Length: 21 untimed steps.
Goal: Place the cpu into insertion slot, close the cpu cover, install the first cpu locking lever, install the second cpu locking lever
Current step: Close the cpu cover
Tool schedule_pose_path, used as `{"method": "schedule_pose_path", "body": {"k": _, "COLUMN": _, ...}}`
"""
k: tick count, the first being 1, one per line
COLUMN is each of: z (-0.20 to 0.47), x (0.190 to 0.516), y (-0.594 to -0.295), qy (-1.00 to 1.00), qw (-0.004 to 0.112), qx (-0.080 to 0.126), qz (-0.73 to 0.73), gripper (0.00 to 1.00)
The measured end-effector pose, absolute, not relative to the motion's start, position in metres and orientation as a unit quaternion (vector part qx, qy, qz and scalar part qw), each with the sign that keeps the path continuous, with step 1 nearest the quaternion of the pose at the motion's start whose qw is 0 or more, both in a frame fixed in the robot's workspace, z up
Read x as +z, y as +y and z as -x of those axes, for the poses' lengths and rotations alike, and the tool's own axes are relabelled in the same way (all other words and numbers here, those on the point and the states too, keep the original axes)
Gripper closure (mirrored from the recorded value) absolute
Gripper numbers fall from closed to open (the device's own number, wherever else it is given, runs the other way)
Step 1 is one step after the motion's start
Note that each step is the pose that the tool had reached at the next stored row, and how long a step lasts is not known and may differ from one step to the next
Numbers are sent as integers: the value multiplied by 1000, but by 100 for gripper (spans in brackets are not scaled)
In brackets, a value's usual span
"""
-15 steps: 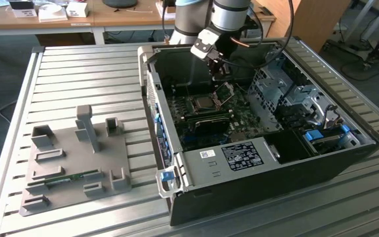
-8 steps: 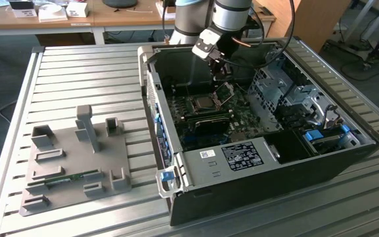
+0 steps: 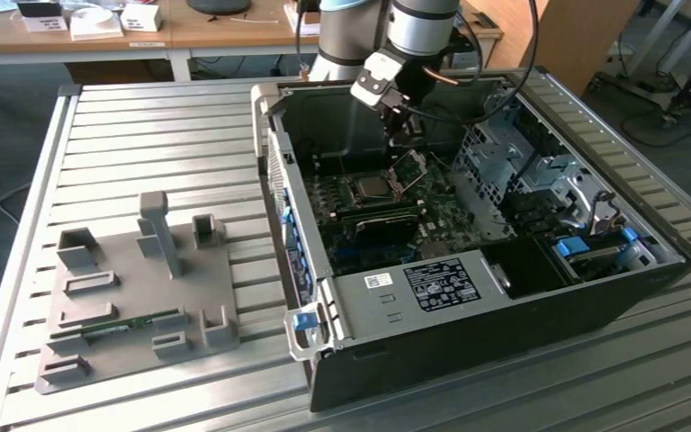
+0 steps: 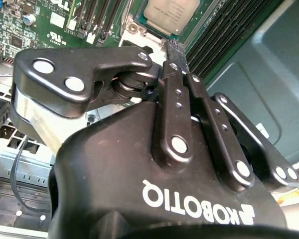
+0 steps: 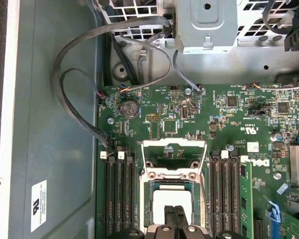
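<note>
The cpu [image 3: 370, 189] [image 4: 170, 12] [image 5: 172, 196], a pale square chip, lies flat in the insertion slot [image 5: 146, 209] on the green motherboard inside the open grey case [image 3: 466, 342]. The cpu cover [image 3: 414, 169] [image 5: 172, 174], a thin silvery frame, stands hinged up at the slot's far side. My gripper [image 3: 403, 126] [image 4: 172, 46] [image 5: 178, 214] hangs off to the chip's side, above the cover's hinge end. Its two black fingers are pressed together with nothing between them.
Long black memory slots [image 5: 119, 194] flank the socket on both sides. Black cables [image 5: 74, 99] loop along the case wall near the board's edge. A metal drive cage [image 3: 507, 162] rises at the exterior view's right. A grey fixture plate [image 3: 141, 288] lies outside the case.
</note>
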<state>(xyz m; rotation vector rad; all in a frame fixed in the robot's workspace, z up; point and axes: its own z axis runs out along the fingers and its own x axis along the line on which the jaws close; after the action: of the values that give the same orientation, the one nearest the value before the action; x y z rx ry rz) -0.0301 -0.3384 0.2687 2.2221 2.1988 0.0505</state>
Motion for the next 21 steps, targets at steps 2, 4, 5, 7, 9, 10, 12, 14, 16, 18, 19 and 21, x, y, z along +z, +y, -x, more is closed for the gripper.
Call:
{"method": "schedule_pose_path", "body": {"k": 2, "z": 29, "x": 269, "y": -338, "qy": 703, "qw": 8, "qx": 16, "qz": -711, "gripper": 89}}
{"method": "schedule_pose_path", "body": {"k": 4, "z": 28, "x": 269, "y": -338, "qy": 703, "qw": 8, "qx": 16, "qz": -711, "gripper": 89}}
{"method": "schedule_pose_path", "body": {"k": 5, "z": 27, "x": 269, "y": -338, "qy": 703, "qw": 8, "qx": 16, "qz": -711, "gripper": 89}}
{"method": "schedule_pose_path", "body": {"k": 7, "z": 26, "x": 269, "y": -338, "qy": 703, "qw": 8, "qx": 16, "qz": -711, "gripper": 89}}
{"method": "schedule_pose_path", "body": {"k": 9, "z": 24, "x": 269, "y": -338, "qy": 703, "qw": 8, "qx": 16, "qz": -711, "gripper": 89}}
{"method": "schedule_pose_path", "body": {"k": 10, "z": 23, "x": 269, "y": -338, "qy": 703, "qw": 8, "qx": 16, "qz": -711, "gripper": 89}}
{"method": "schedule_pose_path", "body": {"k": 12, "z": 22, "x": 269, "y": -338, "qy": 703, "qw": 8, "qx": 16, "qz": -711, "gripper": 89}}
{"method": "schedule_pose_path", "body": {"k": 14, "z": 22, "x": 269, "y": -338, "qy": 703, "qw": 8, "qx": 16, "qz": -711, "gripper": 89}}
{"method": "schedule_pose_path", "body": {"k": 16, "z": 22, "x": 269, "y": -338, "qy": 703, "qw": 8, "qx": 16, "qz": -711, "gripper": 89}}
{"method": "schedule_pose_path", "body": {"k": 18, "z": 22, "x": 269, "y": -338, "qy": 703, "qw": 8, "qx": 16, "qz": -711, "gripper": 89}}
{"method": "schedule_pose_path", "body": {"k": 19, "z": 22, "x": 269, "y": -338, "qy": 703, "qw": 8, "qx": 16, "qz": -711, "gripper": 89}}
{"method": "schedule_pose_path", "body": {"k": 21, "z": 21, "x": 269, "y": -338, "qy": 703, "qw": 8, "qx": 16, "qz": -711, "gripper": 89}}
